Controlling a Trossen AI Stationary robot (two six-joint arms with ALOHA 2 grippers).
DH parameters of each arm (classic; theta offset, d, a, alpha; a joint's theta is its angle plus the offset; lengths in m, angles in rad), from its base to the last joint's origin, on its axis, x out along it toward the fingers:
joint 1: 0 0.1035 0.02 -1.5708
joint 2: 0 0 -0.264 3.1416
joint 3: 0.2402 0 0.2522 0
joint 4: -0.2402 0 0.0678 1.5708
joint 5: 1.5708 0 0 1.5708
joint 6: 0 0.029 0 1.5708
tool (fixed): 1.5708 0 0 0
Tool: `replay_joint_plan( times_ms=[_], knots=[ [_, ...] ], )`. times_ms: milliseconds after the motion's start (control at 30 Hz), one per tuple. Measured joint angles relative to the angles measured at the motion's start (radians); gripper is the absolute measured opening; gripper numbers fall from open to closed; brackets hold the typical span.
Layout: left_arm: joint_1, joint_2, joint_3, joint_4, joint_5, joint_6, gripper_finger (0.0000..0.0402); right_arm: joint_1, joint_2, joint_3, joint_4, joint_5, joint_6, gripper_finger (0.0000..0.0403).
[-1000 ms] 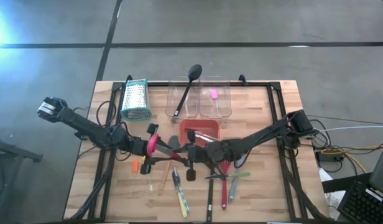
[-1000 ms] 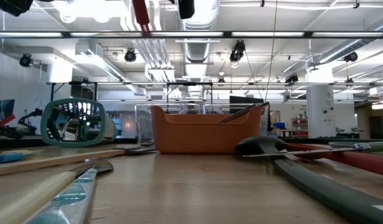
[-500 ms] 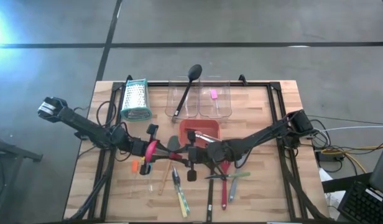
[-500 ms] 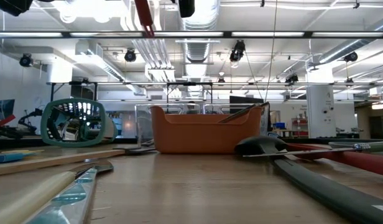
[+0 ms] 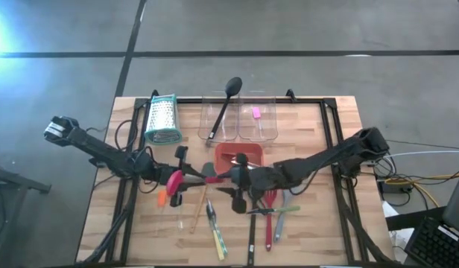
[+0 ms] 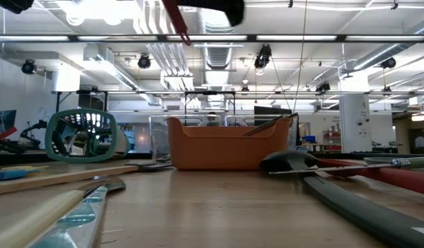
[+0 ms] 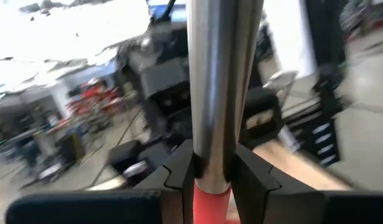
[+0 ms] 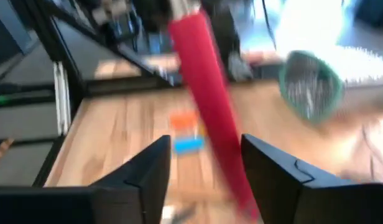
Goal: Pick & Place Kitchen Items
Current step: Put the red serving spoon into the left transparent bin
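Note:
My left gripper (image 5: pixel 186 177) (image 7: pixel 211 165) is above the table's middle left, shut on a kitchen item. That item is a utensil (image 5: pixel 173 181) with a metal shaft (image 7: pixel 219 74) and a red handle (image 8: pixel 207 106). My right gripper (image 5: pixel 218 177) (image 8: pixel 201 180) faces it from the right and is open. Its two fingers stand on either side of the red handle, and I see no touch. In the low view only the handle's lower end (image 6: pixel 175 21) shows, high above the table. My left gripper pinches the utensil between its two fingers where the metal shaft meets the red handle (image 7: pixel 211 182). The fingers come about level from the table's left and lie across the utensil. The utensil is lifted clear and stands tilted, shaft upward and red handle below the fingers.
An orange tray (image 5: pixel 252 152) sits just beyond the grippers, with two clear tubs (image 5: pixel 241 123) behind it and a black spoon (image 5: pixel 228 97) leaning in one. The grater (image 5: pixel 162 119) stands at the far left. Several utensils (image 5: pixel 214 234) and small pieces (image 5: pixel 162 199) lie toward the near edge.
My right gripper has drawn back from the utensil toward the table's right edge and has rolled. The utensil stays in my left gripper. It has tipped further, and its lower red end has swung toward the right.

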Motion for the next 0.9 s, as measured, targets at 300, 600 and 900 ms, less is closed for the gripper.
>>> replay_joint_plan(
  times_ms=[300,600,900],
  knots=[
    [0.156,-0.004,0.146,-0.296,-0.187,0.004,0.0079,0.016,-0.072,-0.032,-0.414,0.279,0.292,0.0216],
    [0.547,0.060,0.379,-0.559,0.006,-0.144,0.0079,0.016,-0.107,-0.036,-0.589,0.400,0.454,0.0200],
    [0.881,0.259,0.556,-0.714,0.296,-0.270,0.0079,0.040,-0.159,-0.041,-0.821,0.543,0.657,0.0183]
  ],
)
